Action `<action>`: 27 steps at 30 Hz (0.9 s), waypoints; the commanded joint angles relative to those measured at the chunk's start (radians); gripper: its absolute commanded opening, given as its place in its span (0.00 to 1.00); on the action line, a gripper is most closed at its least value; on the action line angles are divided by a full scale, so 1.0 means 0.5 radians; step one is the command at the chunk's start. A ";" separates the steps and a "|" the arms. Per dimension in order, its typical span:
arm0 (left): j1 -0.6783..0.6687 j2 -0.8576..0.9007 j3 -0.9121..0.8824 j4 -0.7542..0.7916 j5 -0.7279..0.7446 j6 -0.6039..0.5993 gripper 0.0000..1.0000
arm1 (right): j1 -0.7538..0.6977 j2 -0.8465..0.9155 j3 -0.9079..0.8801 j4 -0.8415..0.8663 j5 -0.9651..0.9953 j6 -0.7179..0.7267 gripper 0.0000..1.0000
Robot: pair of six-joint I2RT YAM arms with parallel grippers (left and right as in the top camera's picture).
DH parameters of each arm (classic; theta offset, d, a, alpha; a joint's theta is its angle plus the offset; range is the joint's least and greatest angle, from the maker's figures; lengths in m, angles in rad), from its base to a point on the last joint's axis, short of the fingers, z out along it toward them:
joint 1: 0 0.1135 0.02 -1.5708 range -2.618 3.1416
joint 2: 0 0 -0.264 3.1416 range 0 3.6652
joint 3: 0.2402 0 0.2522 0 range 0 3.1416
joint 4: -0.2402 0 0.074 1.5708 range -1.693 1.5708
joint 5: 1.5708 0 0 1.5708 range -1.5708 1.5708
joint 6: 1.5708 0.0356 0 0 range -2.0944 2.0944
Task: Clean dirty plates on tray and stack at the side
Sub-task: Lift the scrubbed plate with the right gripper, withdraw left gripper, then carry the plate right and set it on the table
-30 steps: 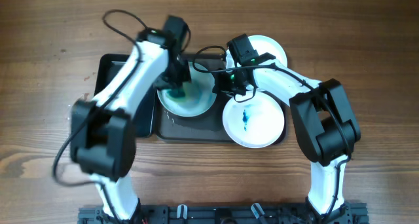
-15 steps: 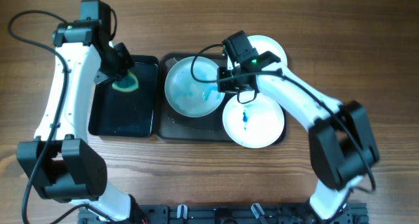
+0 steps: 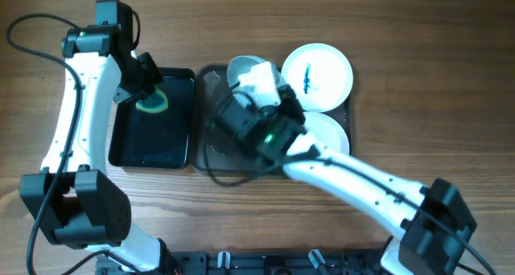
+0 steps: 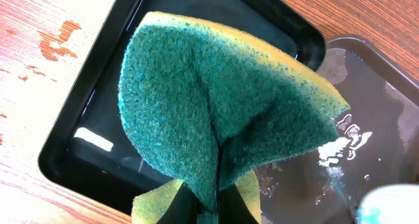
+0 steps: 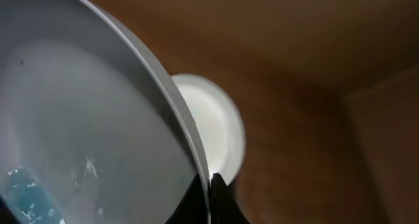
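My right gripper point(image 5: 209, 179) is shut on the rim of a white plate point(image 5: 85, 132) and holds it tilted, lifted off the dark grey tray point(image 3: 211, 150). Wet bluish smears remain on it. In the overhead view this plate point(image 3: 241, 67) peeks out behind my raised right arm. A second plate point(image 3: 318, 75) with a blue streak lies at the back right. A third plate point(image 3: 328, 135) lies on the tray's right end, partly under my arm. My left gripper point(image 4: 217, 201) is shut on a green and yellow sponge point(image 4: 209, 99) above the glossy black tray point(image 3: 153, 130).
The black tray point(image 4: 85, 112) sits directly left of the grey tray point(image 4: 373, 86), which is wet. Bare wooden table surrounds both trays. My right arm point(image 3: 338, 174) crosses the front right of the table. In the right wrist view a plate point(image 5: 216, 129) lies below the held one.
My right gripper has lifted the wiped plate off the grey tray and raised it high. My left arm has moved from the plate to above the black tray with the sponge.
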 commanded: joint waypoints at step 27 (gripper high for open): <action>-0.002 -0.006 0.012 -0.011 -0.023 0.017 0.04 | -1.276 -0.284 0.002 0.046 -2.767 0.086 0.04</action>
